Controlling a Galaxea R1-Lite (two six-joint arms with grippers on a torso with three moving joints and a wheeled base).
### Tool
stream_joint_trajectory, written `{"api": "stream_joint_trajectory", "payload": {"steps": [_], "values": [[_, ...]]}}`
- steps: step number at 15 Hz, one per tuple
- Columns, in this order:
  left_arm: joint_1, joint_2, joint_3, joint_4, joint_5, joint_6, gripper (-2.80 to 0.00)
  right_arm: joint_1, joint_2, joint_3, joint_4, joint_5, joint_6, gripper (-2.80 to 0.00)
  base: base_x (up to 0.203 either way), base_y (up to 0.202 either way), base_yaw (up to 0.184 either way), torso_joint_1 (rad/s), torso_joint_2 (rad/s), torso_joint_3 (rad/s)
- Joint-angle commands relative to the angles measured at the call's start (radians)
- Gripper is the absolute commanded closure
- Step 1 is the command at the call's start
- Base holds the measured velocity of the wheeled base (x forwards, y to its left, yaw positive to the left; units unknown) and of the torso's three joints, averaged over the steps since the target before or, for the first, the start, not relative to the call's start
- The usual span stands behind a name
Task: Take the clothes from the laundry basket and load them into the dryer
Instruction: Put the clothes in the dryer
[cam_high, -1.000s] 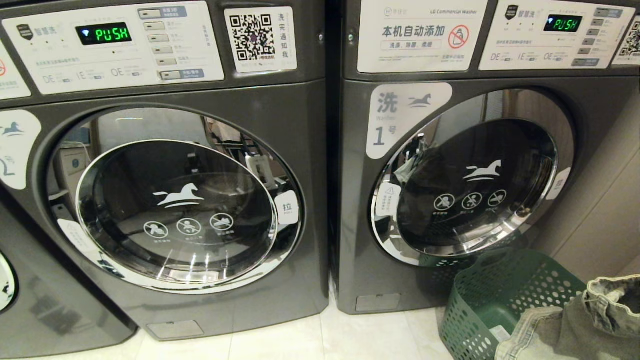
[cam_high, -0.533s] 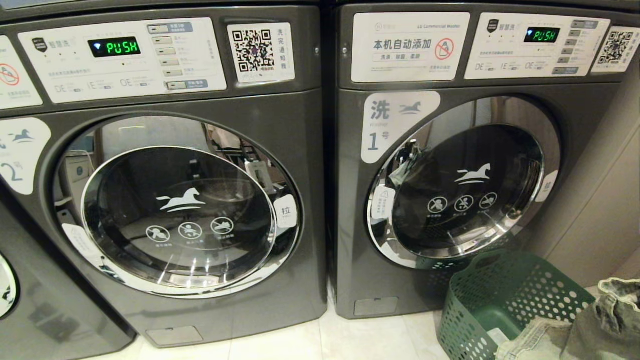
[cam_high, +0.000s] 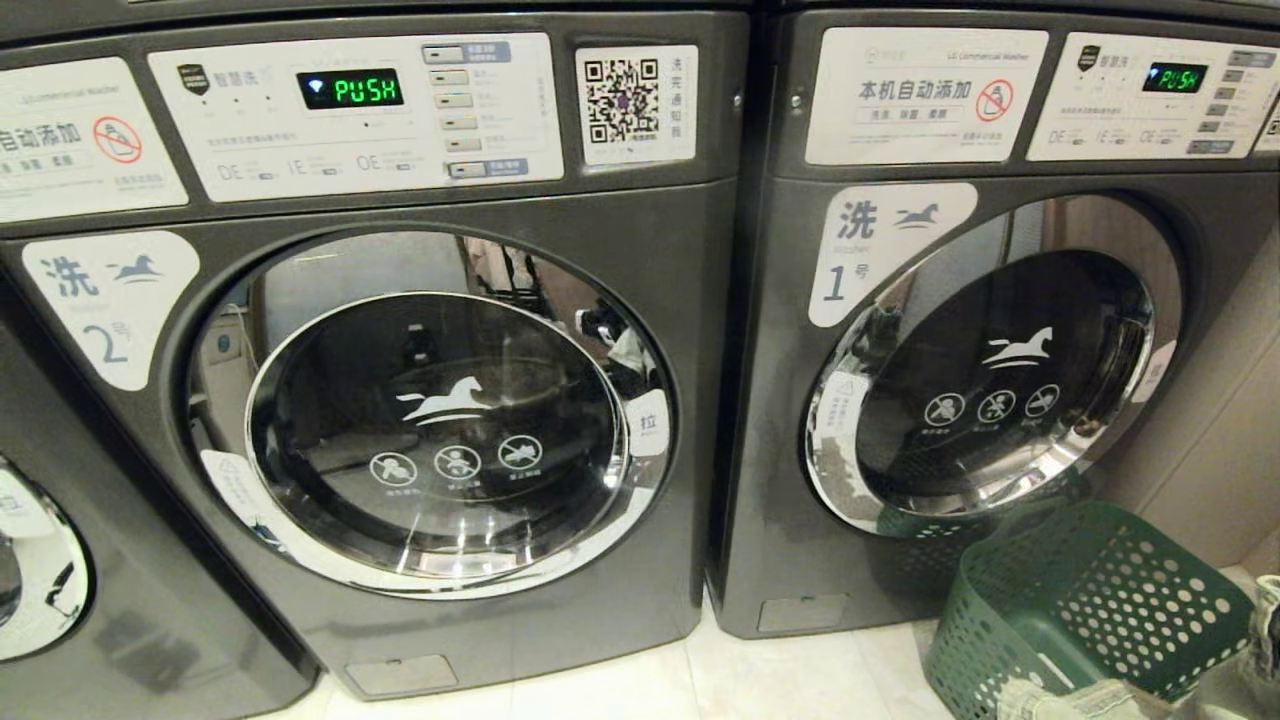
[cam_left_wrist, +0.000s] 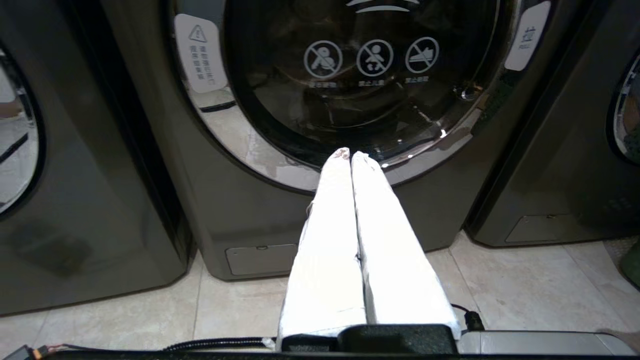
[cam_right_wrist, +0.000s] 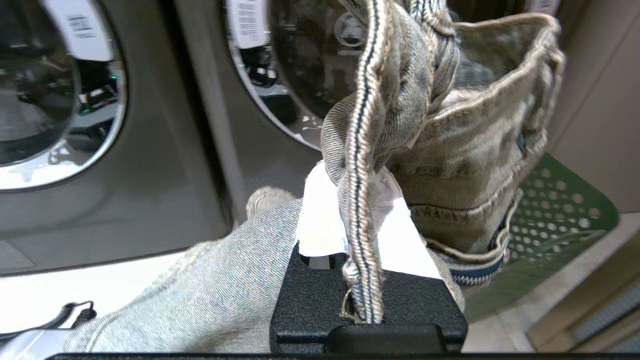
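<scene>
Two dark grey front-loading machines stand side by side with round glass doors shut, number 2 (cam_high: 440, 420) and number 1 (cam_high: 1000, 370); both are labelled as washers. The green laundry basket (cam_high: 1090, 600) stands upright on the floor before machine 1. My right gripper (cam_right_wrist: 356, 172) is shut on faded jeans (cam_right_wrist: 475, 140), which hang over it above the basket (cam_right_wrist: 555, 220); only a scrap of the jeans (cam_high: 1070, 698) shows in the head view. My left gripper (cam_left_wrist: 351, 154) is shut and empty, pointing at the lower rim of a machine door (cam_left_wrist: 360, 75).
A third machine (cam_high: 60, 560) stands at the far left. A beige wall (cam_high: 1230, 420) closes in the right side just past the basket. Pale floor tiles (cam_high: 640, 680) run in front of the machines.
The whole head view has shifted, so the machines now sit further right in it. The jeans have slid almost out at the lower right corner. Both grippers stay shut.
</scene>
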Motion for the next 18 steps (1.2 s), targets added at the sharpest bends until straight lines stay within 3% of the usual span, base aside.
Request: {"api": "stream_joint_trajectory", "payload": {"steps": [1, 18], "values": [[0.0, -0.002, 0.002, -0.001, 0.0, 0.0, 0.0, 0.0, 0.0, 0.002, -0.001, 0.0, -0.001, 0.0, 0.0, 0.195, 0.001, 0.003, 0.0, 0.003], [0.0, -0.002, 0.001, -0.001, 0.0, 0.0, 0.0, 0.0, 0.0, 0.002, -0.001, 0.002, -0.008, 0.0, 0.0, 0.187, -0.001, 0.002, 0.0, 0.002]]}}
